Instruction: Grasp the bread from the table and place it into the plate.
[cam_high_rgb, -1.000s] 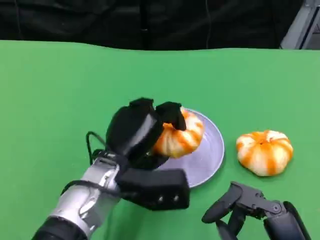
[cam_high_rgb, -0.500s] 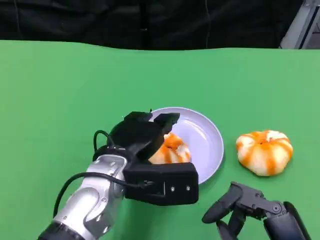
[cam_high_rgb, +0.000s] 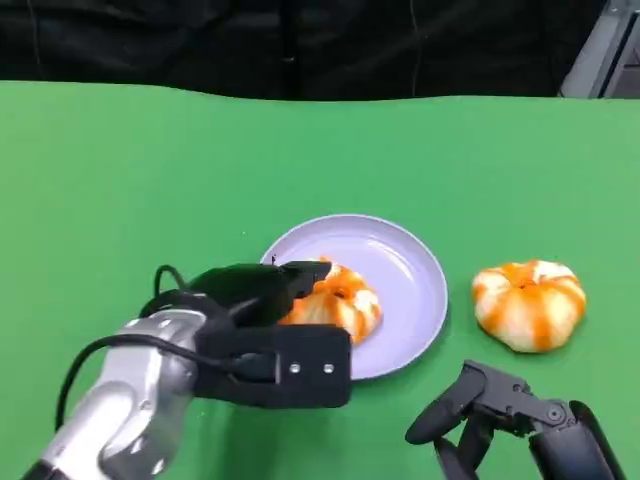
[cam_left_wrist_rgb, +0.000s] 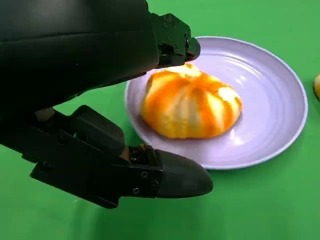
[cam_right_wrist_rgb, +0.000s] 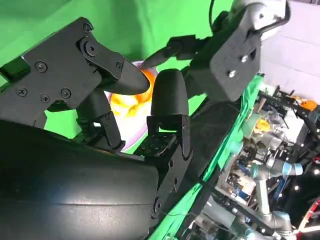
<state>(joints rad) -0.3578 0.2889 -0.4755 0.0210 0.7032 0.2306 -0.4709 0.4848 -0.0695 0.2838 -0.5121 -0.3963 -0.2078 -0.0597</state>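
**Two buns on the table, one already in the plate**

Two orange-and-white striped buns are out. One bread (cam_high_rgb: 335, 300) sits inside the plate (cam_high_rgb: 405, 270), on its near-left part, resting flat on the dish. The second bun (cam_high_rgb: 528, 304) lies on the green table (cam_high_rgb: 120, 170) to the right of the plate, apart from its rim and untouched.

From the left hand (cam_high_rgb: 255, 295), the bread in the plate lies just to the right and slightly farther off. In the left wrist view the fingers (cam_left_wrist_rgb: 175, 42) stand apart, one over the top edge of the bread (cam_left_wrist_rgb: 190, 105) and one low beside the plate (cam_left_wrist_rgb: 270, 125); whether the upper fingertip touches the crust I cannot tell, but nothing is squeezed, so I judge the hand has let go. The bun is nearly round, a little wider than tall, so no long axis matters for a grasp.

For the bun on the table, the right hand (cam_high_rgb: 500, 415) is plainly the nearer one: it hangs at the near right edge, directly on the near side of that bun, fingers curved and nearly closed, holding nothing. The left arm would have to cross the plate to reach it.

Count: two buns, one plate, two hands.
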